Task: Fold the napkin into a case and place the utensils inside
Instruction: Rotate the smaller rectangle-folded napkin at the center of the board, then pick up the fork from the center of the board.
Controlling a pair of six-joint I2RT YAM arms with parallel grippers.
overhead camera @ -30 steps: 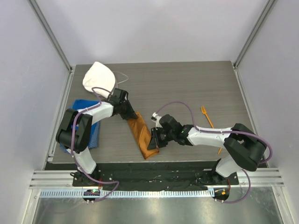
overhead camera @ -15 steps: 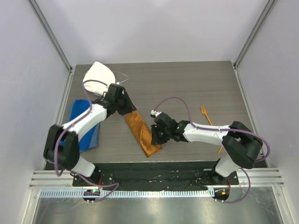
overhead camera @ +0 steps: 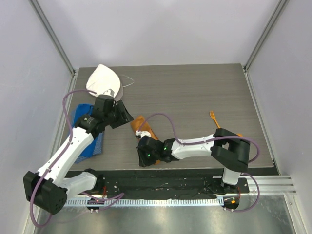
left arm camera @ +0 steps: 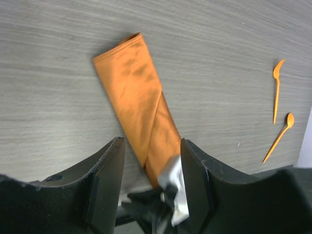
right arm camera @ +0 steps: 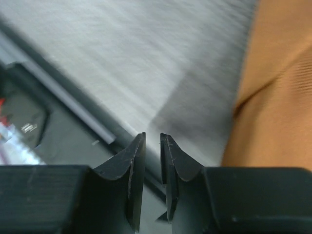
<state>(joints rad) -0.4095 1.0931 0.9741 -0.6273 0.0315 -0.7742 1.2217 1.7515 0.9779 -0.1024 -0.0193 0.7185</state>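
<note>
Napkin [left arm camera: 139, 92], folded into a narrow strip, lies diagonally on the surface [left arm camera: 219, 39], with fork [left arm camera: 276, 90] and spoon [left arm camera: 280, 136] well apart to its right. Left claw [left arm camera: 152, 142] hangs above it, half open and empty. Right claw [right arm camera: 152, 139], barely parted, grips nothing beside its near end. A careless sweep there could snag the layers and unfold the strip.

case [left arm camera: 136, 97] near end hidden behind right claw [right arm camera: 152, 139]
</note>
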